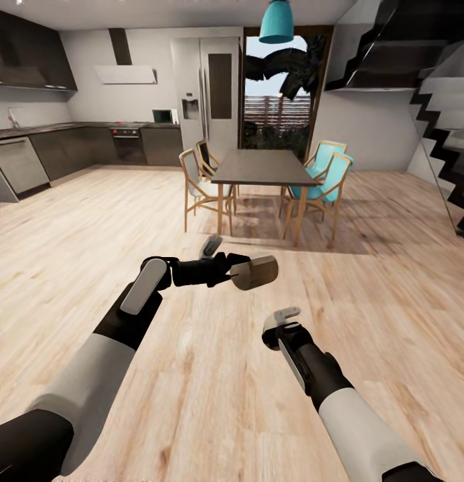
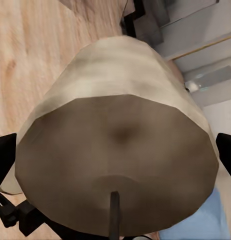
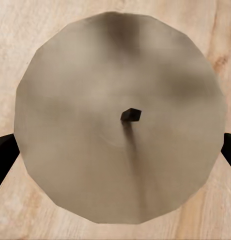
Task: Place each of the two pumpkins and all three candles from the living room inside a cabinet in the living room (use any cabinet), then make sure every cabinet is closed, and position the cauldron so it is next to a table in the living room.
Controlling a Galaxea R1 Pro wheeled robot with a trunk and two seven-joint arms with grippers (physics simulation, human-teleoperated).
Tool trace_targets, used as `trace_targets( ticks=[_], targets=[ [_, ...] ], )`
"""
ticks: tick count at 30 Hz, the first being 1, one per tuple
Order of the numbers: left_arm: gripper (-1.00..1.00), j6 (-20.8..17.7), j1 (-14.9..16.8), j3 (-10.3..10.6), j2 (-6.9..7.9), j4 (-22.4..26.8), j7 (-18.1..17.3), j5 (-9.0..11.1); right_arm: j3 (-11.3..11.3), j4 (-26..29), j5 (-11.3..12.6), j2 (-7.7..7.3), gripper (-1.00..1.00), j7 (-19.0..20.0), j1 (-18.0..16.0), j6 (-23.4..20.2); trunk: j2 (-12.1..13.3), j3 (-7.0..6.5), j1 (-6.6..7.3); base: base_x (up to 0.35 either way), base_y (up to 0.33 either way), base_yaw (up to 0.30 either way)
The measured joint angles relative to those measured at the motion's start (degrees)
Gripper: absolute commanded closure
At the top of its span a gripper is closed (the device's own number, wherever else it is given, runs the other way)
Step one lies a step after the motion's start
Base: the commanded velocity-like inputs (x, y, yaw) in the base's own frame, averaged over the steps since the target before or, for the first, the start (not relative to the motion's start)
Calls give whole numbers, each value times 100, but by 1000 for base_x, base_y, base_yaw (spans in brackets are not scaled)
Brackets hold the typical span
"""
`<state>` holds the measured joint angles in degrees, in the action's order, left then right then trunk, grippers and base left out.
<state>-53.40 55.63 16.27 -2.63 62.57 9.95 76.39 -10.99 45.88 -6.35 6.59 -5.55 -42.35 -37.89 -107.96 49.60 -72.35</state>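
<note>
Between the black fingers of my left pincer point(image 1: 230, 273) sits one candle point(image 1: 254, 272), clamped and held sideways above the floor point(image 1: 191, 402), flat end facing the wrist. My left wrist view shows that candle point(image 2: 118, 145) close up: a stubby faceted cylinder, cream on its flank, tan-brown on the flat top, with a thin dark wick; black finger edges touch it on either side.

My right pincer point(image 1: 280, 329) points down at the floor; I see its pale housing point(image 1: 285, 312) but not the gap. My right wrist view shows a second candle point(image 3: 120, 117) end-on, a beige many-sided disc with a short black wick, light wood planks behind it, dark finger edges just at both sides. I cannot tell whether they press it.

Further out: dark dining table point(image 1: 262, 167), wooden chairs with teal seats point(image 1: 329, 177), grey kitchen units point(image 1: 31, 157), black staircase point(image 1: 446, 140).
</note>
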Motion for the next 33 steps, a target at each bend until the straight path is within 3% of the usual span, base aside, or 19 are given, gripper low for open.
trace_targets(
  ticks=[33],
  targets=[
    [100, 0, -1, 0, 0, -7, 1, -7, 0, -79, 10, 0, 100, 2, 3, 0, 1324, -743, 725, 0, 0, 250]
  ],
)
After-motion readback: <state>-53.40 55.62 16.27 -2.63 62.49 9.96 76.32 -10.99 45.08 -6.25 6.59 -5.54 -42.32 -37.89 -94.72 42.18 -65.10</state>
